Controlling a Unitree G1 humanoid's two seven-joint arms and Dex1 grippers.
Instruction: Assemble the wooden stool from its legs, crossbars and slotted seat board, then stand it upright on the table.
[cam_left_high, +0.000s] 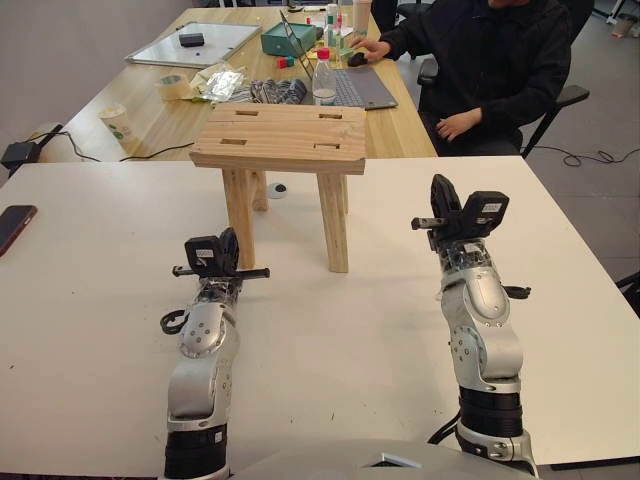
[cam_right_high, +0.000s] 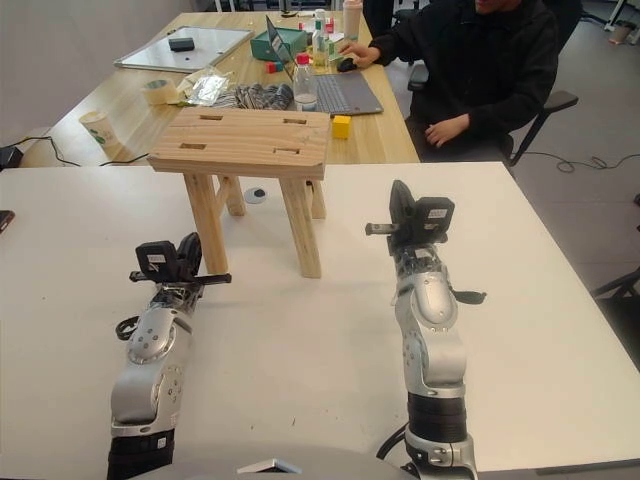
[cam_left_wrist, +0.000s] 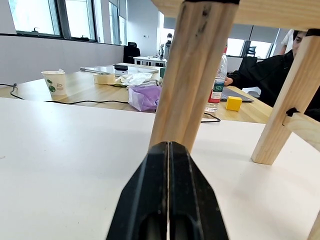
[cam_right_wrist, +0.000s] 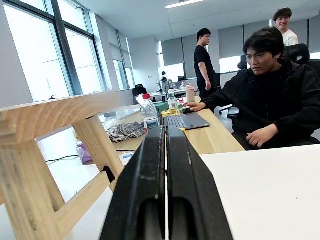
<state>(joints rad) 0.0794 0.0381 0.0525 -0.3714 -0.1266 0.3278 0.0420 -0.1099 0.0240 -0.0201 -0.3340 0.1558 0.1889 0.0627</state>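
The stool stands upright and fully assembled near the far edge of the white table, roughly on the centre line between the two arms. Its slotted seat board lies level on top with four slots showing, and both front legs rest on the table: the left front leg and the right front leg. A crossbar joins the legs on the right side below the seat. The left gripper is low over the table, just in front of the left front leg. Its two fingers are pressed together with nothing between them and point at that leg. Whether the tips touch the wood cannot be told. The right gripper is raised above the table to the right of the stool, apart from it. Its fingers are likewise closed flat against each other and hold nothing. A small round disc lies on the table beneath the stool, between the rear legs. A phone lies at the table's left edge. Behind the white table stands a wooden desk carrying a bottle, a laptop, a paper cup, a tape roll and a yellow block.
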